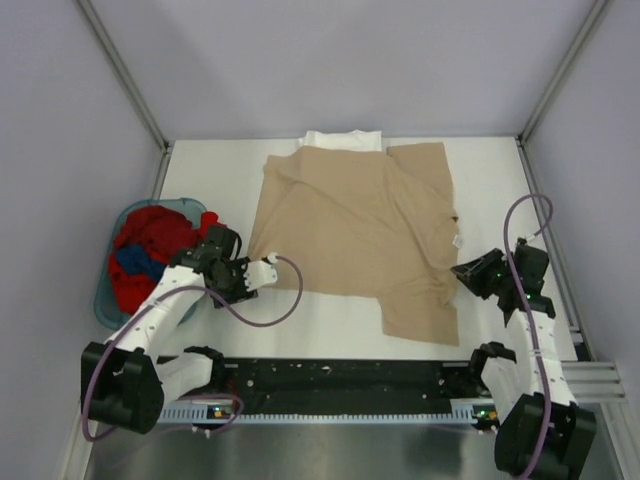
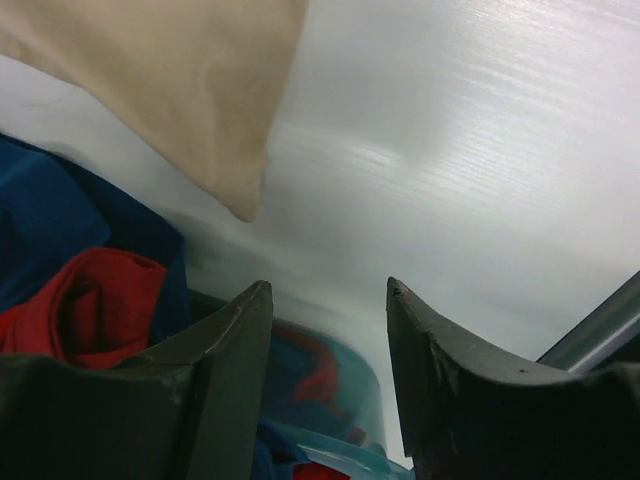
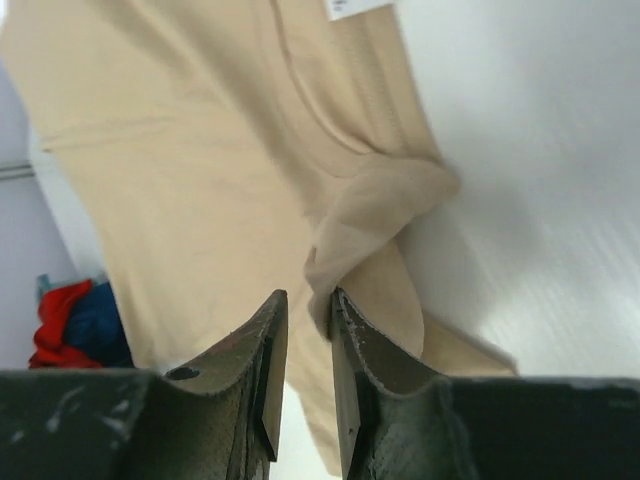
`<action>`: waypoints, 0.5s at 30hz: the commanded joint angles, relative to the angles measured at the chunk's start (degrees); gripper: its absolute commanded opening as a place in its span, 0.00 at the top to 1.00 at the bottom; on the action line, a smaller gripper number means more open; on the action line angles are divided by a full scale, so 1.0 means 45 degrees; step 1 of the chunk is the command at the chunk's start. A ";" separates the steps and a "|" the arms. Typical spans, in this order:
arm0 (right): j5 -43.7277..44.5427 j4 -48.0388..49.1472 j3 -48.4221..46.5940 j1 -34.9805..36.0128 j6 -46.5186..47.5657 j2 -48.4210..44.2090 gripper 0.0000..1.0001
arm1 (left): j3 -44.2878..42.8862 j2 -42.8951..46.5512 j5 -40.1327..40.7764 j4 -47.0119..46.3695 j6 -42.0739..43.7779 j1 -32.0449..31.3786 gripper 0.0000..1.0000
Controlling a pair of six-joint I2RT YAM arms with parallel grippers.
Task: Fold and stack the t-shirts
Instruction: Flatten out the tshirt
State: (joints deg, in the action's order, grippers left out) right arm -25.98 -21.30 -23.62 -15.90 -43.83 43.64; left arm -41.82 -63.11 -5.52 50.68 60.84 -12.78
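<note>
A tan t-shirt [image 1: 355, 225] lies spread across the middle of the white table, partly folded, with a wrinkled sleeve at its right edge. Behind it, a folded white t-shirt [image 1: 342, 140] peeks out. Red t-shirts [image 1: 150, 232] and blue t-shirts [image 1: 135, 262] fill the basket on the left. My left gripper [image 1: 262, 272] hovers at the tan shirt's lower left corner [image 2: 200, 100], open [image 2: 328, 285] with nothing between the fingers. My right gripper [image 1: 467, 270] is at the sleeve, its jaws a little apart [image 3: 308, 292]. A bunched fold of tan cloth [image 3: 375, 215] rests against the tip of one finger [image 3: 350, 325].
The teal plastic basket [image 1: 108, 300] stands at the table's left edge, and its rim [image 2: 345, 455] shows under my left fingers. A black rail [image 1: 340, 375] runs along the near edge between the arm bases. Metal frame posts [image 1: 125, 75] and grey walls enclose the table.
</note>
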 commanded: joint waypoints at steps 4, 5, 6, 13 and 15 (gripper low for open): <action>0.2801 0.3012 -0.0374 -0.0099 0.0501 0.2835 0.76 | -0.1955 -0.0584 -0.1332 0.0888 0.0075 -0.0226 0.44; 0.3017 0.3053 -0.0802 -0.0119 0.0754 0.3441 0.74 | -0.1859 -0.0662 -0.1255 0.0578 -0.0023 -0.0266 0.44; 0.3115 0.2860 -0.1251 -0.0119 0.1066 0.4240 0.68 | -0.1704 -0.0701 -0.1099 0.0130 -0.0101 -0.0286 0.44; 0.4654 -0.0946 -0.5098 0.0582 0.4383 0.4447 0.35 | -0.0960 -0.1365 -0.0511 -0.1436 0.0736 -0.0286 0.41; 0.5709 -0.1534 -0.5958 0.1439 0.5749 0.3666 0.20 | -0.0785 -0.1676 -0.0337 -0.2000 0.1030 -0.0286 0.40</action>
State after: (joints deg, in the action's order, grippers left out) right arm -9.82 -21.71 -41.04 -14.41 -31.70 66.74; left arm -46.81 -68.86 -7.60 46.87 62.35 -13.93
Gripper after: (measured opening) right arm 0.674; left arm 0.593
